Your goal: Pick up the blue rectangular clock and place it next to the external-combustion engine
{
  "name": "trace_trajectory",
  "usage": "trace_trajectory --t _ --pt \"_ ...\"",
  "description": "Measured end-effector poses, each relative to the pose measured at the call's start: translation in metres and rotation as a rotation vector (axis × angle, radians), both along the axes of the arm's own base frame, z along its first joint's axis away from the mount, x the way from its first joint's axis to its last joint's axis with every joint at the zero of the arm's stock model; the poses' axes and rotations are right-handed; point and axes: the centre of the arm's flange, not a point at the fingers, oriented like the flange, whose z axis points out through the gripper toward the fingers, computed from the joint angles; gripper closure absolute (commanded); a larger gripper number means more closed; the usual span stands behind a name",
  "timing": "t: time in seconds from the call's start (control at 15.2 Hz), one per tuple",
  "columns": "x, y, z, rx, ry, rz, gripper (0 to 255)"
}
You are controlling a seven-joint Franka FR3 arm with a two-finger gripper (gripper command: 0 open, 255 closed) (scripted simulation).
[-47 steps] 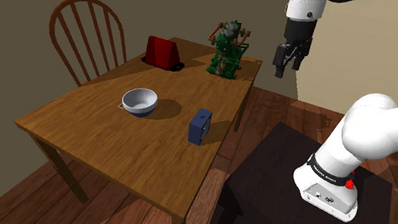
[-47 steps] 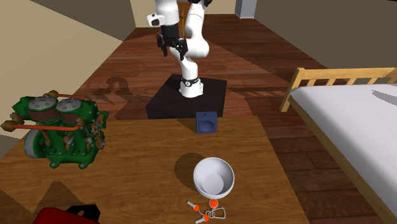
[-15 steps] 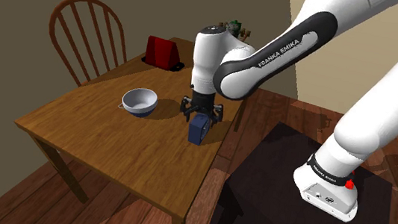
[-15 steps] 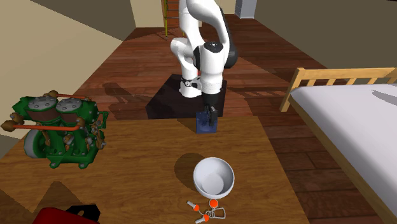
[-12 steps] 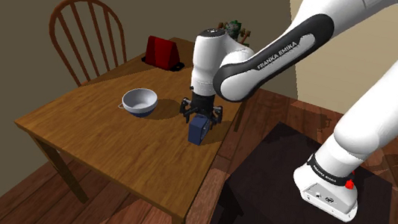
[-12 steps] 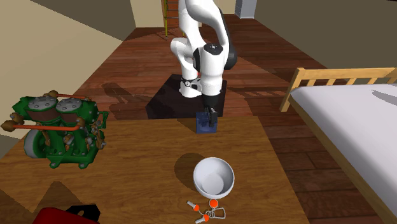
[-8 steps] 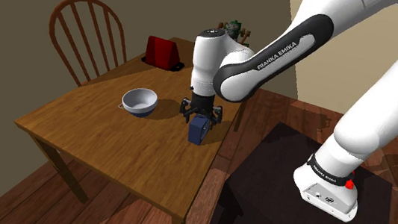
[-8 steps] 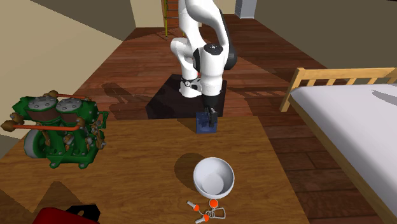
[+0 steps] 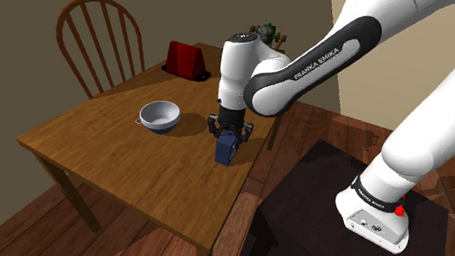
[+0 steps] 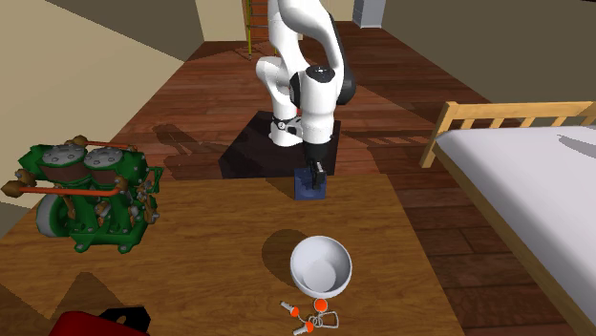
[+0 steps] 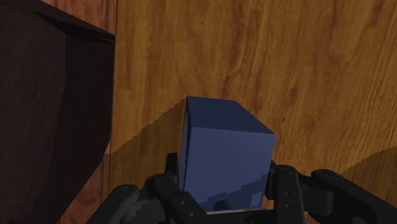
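The blue rectangular clock (image 9: 226,151) (image 10: 308,187) (image 11: 222,149) stands upright on the wooden table (image 9: 112,146) near its edge on the stand's side. My gripper (image 9: 229,134) (image 10: 314,175) (image 11: 221,177) comes straight down over it, and the black fingers (image 11: 275,177) press against its two side faces, shut on it. The clock still rests on the tabletop. The green external-combustion engine (image 10: 86,196) sits at the far corner of the table; in the shoulder view just its top (image 9: 269,30) peeks out behind my arm.
A white bowl (image 9: 159,115) (image 10: 321,265) sits mid-table, with small keys (image 10: 310,315) beside it. A red object (image 9: 187,60) stands at the back edge by a wooden chair (image 9: 98,29). My dark stand (image 9: 337,219) is close to the table. A bed (image 10: 535,181) lies off to one side.
The fingers, which stood wide apart around the clock, have come together onto its sides. The arm and clock have kept their place.
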Motion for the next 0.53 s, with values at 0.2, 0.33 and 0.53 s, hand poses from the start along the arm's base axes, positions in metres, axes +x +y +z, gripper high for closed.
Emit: trace_trajectory --t 0.2,0.33,0.53 --pt "0.0 0.0 0.0 0.0 0.0 0.0 255" --pt "0.0 0.0 0.007 0.0 0.0 0.0 255" --pt "0.001 0.0 0.02 0.0 0.0 0.0 255"
